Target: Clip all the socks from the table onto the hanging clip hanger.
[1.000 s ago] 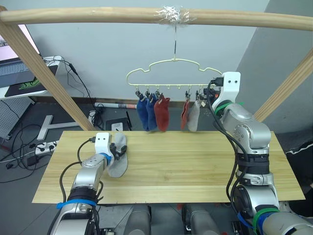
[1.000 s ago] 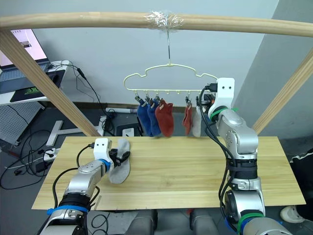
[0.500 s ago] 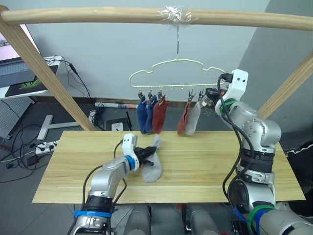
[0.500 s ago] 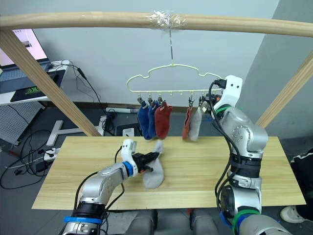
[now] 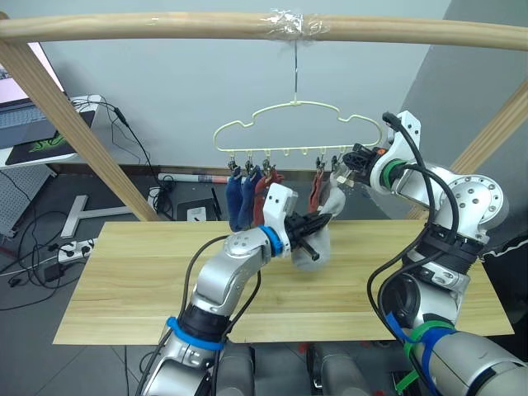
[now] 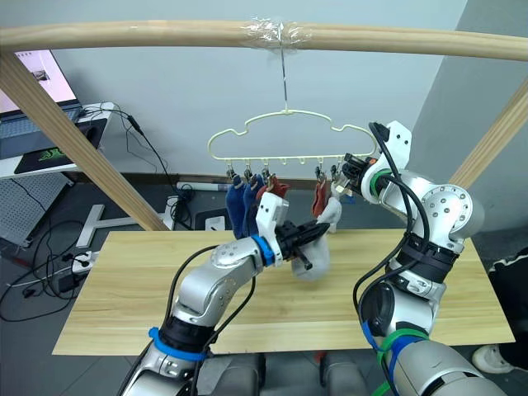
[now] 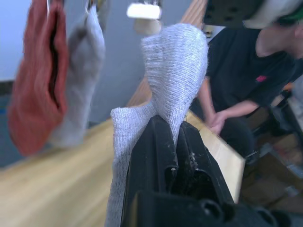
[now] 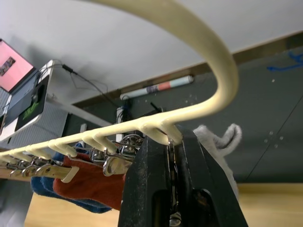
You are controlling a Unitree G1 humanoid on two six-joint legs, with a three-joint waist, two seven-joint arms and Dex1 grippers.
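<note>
Left gripper (image 5: 323, 221), jaws pinched on a light grey sock (image 5: 314, 247), holds it above the surface (image 5: 124, 289) just under the clip hanger (image 5: 297, 132), while right gripper (image 5: 346, 169) has jaws closed around an end clip (image 8: 171, 156).

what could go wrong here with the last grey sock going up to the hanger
The left gripper pinches the grey sock near its middle, so the edge may flop away from the clip. The right gripper squeezes the end clip of the clip hanger, which hangs from one hook, so it could swing or tilt. The red sock and the hung grey sock hang right beside that clip and could be knocked loose.
</note>
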